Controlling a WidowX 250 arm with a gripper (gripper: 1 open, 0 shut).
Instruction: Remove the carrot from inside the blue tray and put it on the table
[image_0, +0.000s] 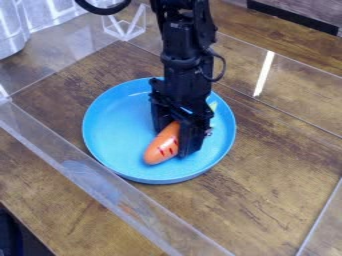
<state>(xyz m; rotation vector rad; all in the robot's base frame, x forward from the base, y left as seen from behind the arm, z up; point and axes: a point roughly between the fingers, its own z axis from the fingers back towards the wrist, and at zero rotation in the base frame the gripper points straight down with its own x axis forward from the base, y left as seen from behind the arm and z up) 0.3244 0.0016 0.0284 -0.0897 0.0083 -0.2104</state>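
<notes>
The round blue tray (114, 130) sits on the dark wooden table (281, 190). In it lies the orange carrot (162, 150), its tip pointing toward the tray's near rim; its leafy top is hidden behind the arm. My gripper (181, 140) points straight down into the tray. Its black fingers (195, 138) are closed around the carrot's upper part. The carrot still rests low in the tray.
A clear plastic barrier (94, 185) runs along the table's near left edge. A white wire-frame object (127, 25) and a grey item (11, 35) stand at the back left. Bare wood lies to the right of the tray.
</notes>
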